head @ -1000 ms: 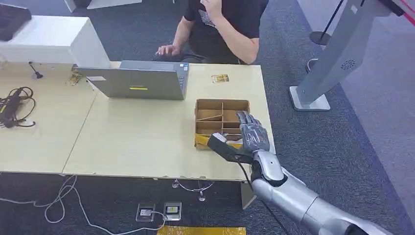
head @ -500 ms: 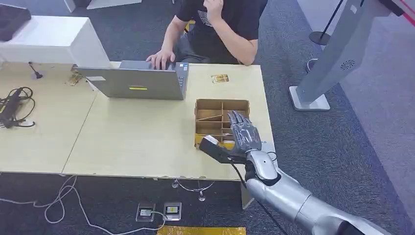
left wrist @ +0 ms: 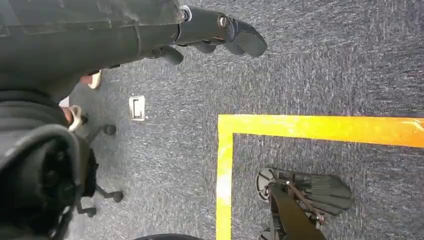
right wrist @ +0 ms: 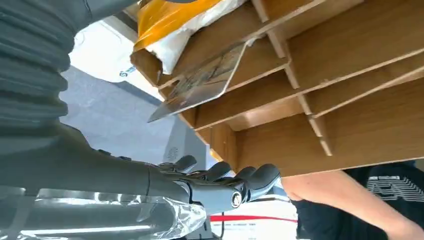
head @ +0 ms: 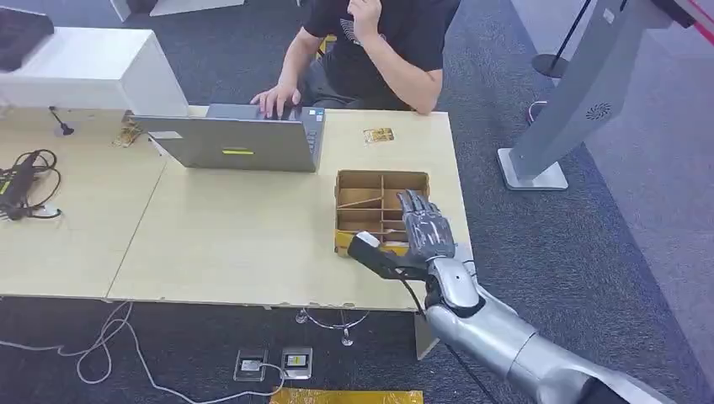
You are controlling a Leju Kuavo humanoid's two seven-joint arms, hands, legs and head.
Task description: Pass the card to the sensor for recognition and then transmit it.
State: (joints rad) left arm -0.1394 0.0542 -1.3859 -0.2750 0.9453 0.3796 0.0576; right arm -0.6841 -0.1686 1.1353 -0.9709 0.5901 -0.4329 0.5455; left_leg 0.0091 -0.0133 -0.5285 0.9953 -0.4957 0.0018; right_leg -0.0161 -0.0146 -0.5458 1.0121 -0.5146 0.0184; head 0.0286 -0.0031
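Note:
A brown cardboard box (head: pixel 360 179) with several compartments sits near the table's right edge. My right hand (head: pixel 423 229) hovers over its near right part, fingers spread, thumb stretched out to the left, holding nothing. In the right wrist view a printed card (right wrist: pixel 200 82) leans tilted in one compartment of the box (right wrist: pixel 345 45), apart from my fingers (right wrist: pixel 225 185). A second small card (head: pixel 378 135) lies flat on the table beyond the box. My left hand (left wrist: pixel 220 27) hangs over the carpet with nothing in it.
A person (head: pixel 379 42) sits at the far side, one hand on a grey laptop (head: pixel 240 139). A grey kiosk stand (head: pixel 572 101) rises on the floor to the right. Cables (head: pixel 25 181) lie at the table's left. A yellow bag (right wrist: pixel 170 12) fills the box's near compartment.
My right hand has shifted slightly left and toward the near edge over the box. The person's hand has moved onto the laptop.

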